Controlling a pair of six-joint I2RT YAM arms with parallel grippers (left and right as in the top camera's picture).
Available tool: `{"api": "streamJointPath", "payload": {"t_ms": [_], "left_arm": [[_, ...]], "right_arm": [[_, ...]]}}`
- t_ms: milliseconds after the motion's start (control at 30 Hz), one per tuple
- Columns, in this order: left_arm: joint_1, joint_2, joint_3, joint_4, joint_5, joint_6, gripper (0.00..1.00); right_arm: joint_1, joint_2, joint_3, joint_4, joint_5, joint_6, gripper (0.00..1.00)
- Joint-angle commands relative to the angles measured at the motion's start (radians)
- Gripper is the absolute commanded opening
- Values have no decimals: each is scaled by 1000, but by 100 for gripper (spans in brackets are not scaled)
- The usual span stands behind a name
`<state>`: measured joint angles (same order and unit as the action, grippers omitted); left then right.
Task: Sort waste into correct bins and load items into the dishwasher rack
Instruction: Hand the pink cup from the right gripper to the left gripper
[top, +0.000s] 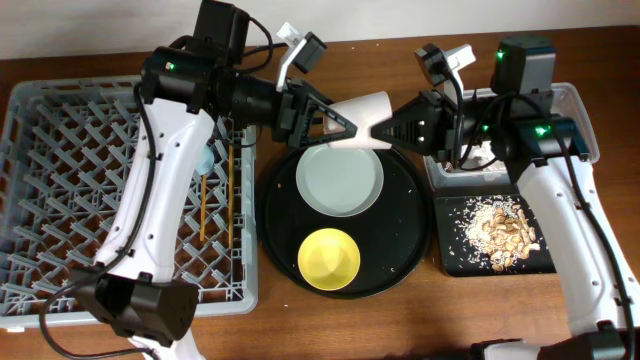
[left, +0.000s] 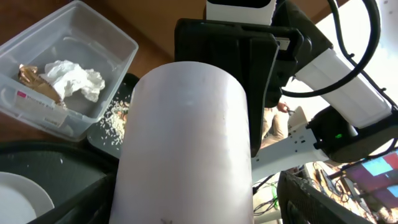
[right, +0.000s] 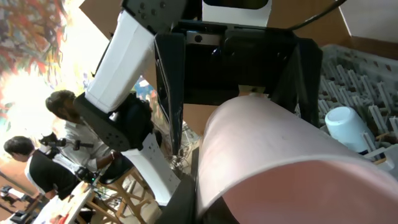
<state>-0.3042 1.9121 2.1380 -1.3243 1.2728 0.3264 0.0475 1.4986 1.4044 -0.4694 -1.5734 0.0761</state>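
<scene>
Hanging in the air on its side, the pink cup (top: 362, 106) sits above the far rim of the round tray (top: 405, 215), between the two arms. The left tool (top: 338, 122) is clamped on it, a finger on each flank in the right wrist view. The right tool (top: 382, 131) meets the cup's other end, but I cannot tell whether it is closed on it. The cup is a smooth, matte, pale pink cylinder with plain walls.

Below it, on the glossy round tray, lie a pale round plate (top: 340, 180) and, nearer, a yellow bowl (top: 329, 258). To the left stands the grey lattice rack (top: 60, 160), with wooden chopsticks (top: 230, 195) lying across its pegs and a blue cup (right: 345, 127) mouth down. To the right, a clear tub (left: 118, 43) holds a crumpled white napkin (left: 74, 79) and a gold-brown wrapper (left: 31, 78). Just beside it, a shallow black tray (top: 450, 255) carries beige scraps (top: 500, 230). All of it rests on a brown wooden table (top: 400, 320).
</scene>
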Motion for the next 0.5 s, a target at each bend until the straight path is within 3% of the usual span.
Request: {"api": "streamJointPath", "payload": {"t_ms": [0, 133, 233, 400, 467], "left_arm": [[-6, 0, 3, -8, 106, 58, 84], [5, 0, 3, 0, 118, 59, 87], [5, 0, 3, 12, 149, 73, 96], [4, 0, 3, 22, 221, 72, 89], [4, 0, 3, 23, 228, 72, 81]], "right_arm": [[-2, -1, 15, 29, 21, 37, 4], [-2, -39, 15, 222, 22, 206, 4], [-2, -39, 15, 266, 22, 234, 4], [-2, -38, 14, 273, 43, 254, 4], [-2, -38, 14, 272, 43, 254, 4]]}}
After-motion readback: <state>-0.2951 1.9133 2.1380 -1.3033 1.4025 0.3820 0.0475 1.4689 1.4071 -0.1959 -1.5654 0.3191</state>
